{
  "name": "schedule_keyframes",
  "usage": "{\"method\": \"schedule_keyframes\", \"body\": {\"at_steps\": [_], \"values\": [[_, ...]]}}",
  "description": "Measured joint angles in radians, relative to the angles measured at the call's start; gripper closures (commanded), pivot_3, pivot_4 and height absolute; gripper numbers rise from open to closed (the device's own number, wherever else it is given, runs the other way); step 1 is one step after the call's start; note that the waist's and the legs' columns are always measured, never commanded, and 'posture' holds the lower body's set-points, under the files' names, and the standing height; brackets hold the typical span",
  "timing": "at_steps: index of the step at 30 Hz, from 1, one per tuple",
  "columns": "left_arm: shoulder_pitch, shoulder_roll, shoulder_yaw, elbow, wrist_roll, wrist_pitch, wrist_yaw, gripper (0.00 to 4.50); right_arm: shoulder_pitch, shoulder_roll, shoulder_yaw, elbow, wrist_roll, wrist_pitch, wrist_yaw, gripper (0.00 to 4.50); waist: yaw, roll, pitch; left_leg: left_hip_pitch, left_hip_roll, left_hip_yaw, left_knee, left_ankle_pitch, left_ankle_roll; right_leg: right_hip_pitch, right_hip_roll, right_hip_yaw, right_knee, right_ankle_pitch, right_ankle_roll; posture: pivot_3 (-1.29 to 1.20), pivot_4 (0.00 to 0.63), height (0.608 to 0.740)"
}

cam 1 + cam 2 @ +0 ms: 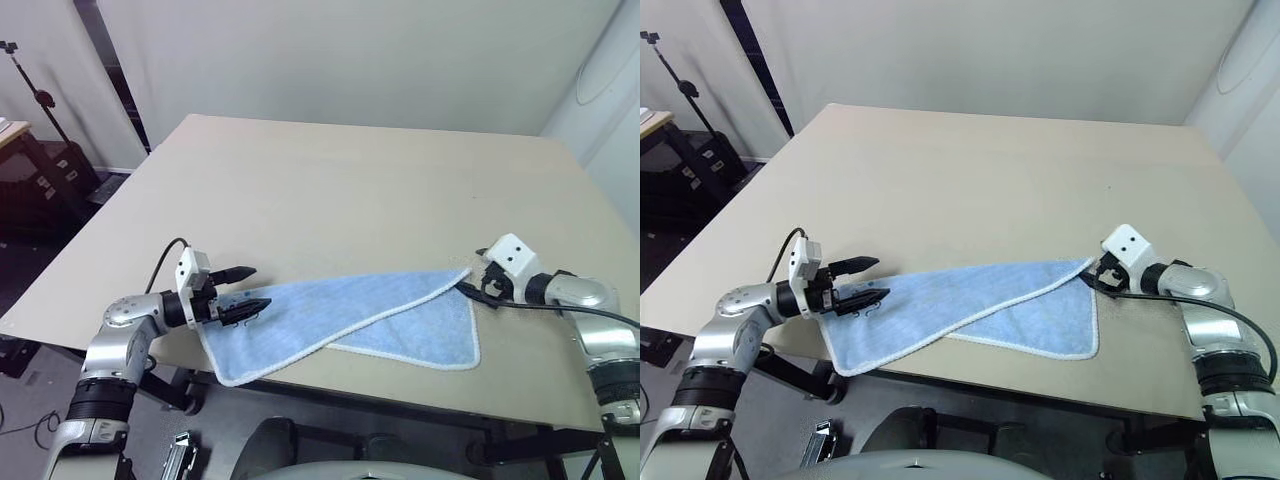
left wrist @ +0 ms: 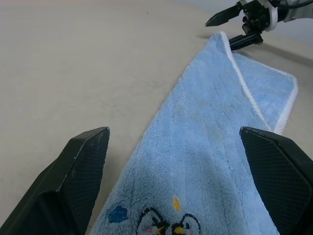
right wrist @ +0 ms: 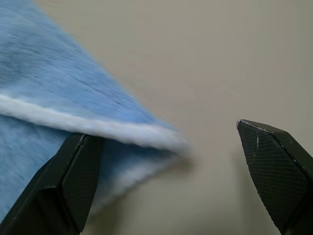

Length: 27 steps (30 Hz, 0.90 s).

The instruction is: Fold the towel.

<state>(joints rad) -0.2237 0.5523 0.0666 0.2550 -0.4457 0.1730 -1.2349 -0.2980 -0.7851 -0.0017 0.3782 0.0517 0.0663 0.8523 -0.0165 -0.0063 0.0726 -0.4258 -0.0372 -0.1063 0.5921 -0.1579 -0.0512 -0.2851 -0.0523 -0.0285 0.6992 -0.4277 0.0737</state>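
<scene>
1. Towel (image 1: 340,315): light-blue terry cloth with a white stitched border.
2. State: partly folded; one layer lies diagonally over another, giving a roughly triangular outline.
3. Marking: small cartoon print near the left corner.
4. Location: flat at the near edge, tapering to a point at right.

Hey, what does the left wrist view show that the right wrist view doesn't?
Left wrist view alone: the towel's cartoon print at the near end, its long folded stretch across the table, and the right pincer open at the far corner. Right wrist view alone: a close look at that folded corner with its white border, between the open fingers. Both: blue towel on the tan table, each view's own pincer open.
</scene>
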Motion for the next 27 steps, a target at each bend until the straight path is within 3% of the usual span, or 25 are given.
{"method": "schedule_keyframes", "body": {"at_steps": [5,13,20,27], "values": [[-0.007,0.000,0.000,0.011,0.000,-0.003,0.001,0.00,0.000,0.000,0.027,0.000,-0.005,-0.066,0.048,1.33,0.003,0.000,0.000,0.000,0.000,0.000,0.000,0.000,0.000,0.000,0.000,0.000,0.000,0.000,0.000,0.00,0.000,0.709],[-0.008,-0.003,0.000,0.012,0.000,-0.009,0.008,0.00,-0.021,0.001,0.026,0.046,-0.008,-0.093,0.039,4.38,0.000,0.000,0.000,0.000,0.000,0.000,0.000,0.000,0.000,0.000,0.000,0.000,0.000,0.000,0.000,0.00,0.000,0.709],[-0.004,0.006,0.006,-0.012,-0.018,0.011,0.004,0.00,-0.056,0.070,-0.048,-0.083,0.112,0.071,0.000,4.47,-0.004,0.000,0.000,0.000,0.000,0.000,0.000,0.000,0.000,0.000,0.000,0.000,0.002,0.000,0.000,0.00,0.000,0.709],[-0.028,-0.008,0.019,-0.174,-0.104,0.106,0.021,0.00,-0.298,0.233,-0.094,-0.179,0.165,0.290,-0.234,4.47,-0.001,0.000,0.000,0.000,0.000,-0.001,0.000,0.001,-0.001,-0.002,0.000,0.001,0.002,0.000,-0.001,0.00,0.000,0.709]]}}
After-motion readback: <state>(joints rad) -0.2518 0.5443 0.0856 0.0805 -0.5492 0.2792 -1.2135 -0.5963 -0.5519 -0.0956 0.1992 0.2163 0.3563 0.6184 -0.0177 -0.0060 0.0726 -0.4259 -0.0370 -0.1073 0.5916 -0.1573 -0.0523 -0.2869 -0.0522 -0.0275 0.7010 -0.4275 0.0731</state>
